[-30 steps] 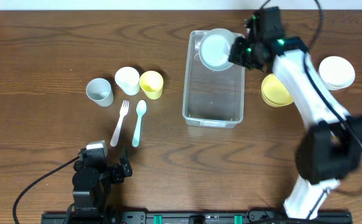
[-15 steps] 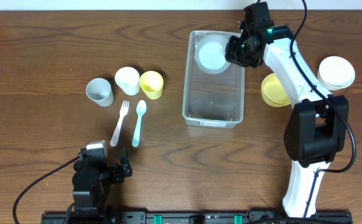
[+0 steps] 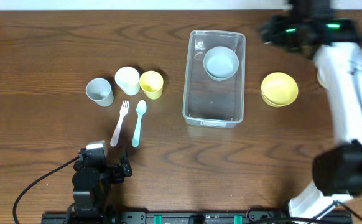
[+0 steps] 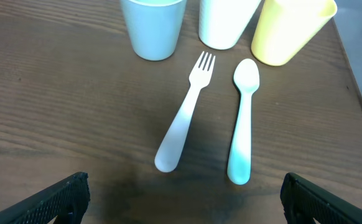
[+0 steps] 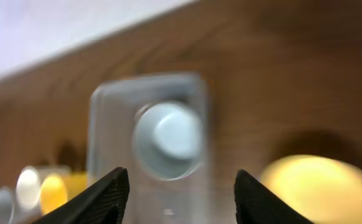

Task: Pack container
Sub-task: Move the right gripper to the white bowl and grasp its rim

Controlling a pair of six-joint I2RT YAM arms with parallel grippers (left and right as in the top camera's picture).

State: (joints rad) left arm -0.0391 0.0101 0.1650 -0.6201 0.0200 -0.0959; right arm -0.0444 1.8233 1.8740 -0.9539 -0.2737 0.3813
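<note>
The clear container (image 3: 187, 81) stands mid-table, and a pale grey bowl (image 3: 221, 63) rests inside its far end. My right gripper (image 3: 273, 31) hovers blurred beyond the container's far right corner, open and empty. Its wrist view looks down between the open fingers (image 5: 100, 199) at the container (image 5: 100, 143) and the bowl (image 5: 167, 140). My left gripper (image 3: 124, 169) sits low at the near left, wide open with nothing in it. In front of that gripper (image 4: 187, 205), a white fork (image 4: 184, 115) and a pale blue spoon (image 4: 243, 118) lie on the wood.
A yellow bowl (image 3: 279, 89) sits right of the container. Left of it stand a grey cup (image 3: 99, 91), a white cup (image 3: 127, 79) and a yellow cup (image 3: 151, 84), with the fork (image 3: 119, 123) and spoon (image 3: 139, 122) just in front.
My right gripper opened and let go of the grey bowl, which now sits in the container's far end. The gripper then swung up and to the right. The left arm stayed still.
</note>
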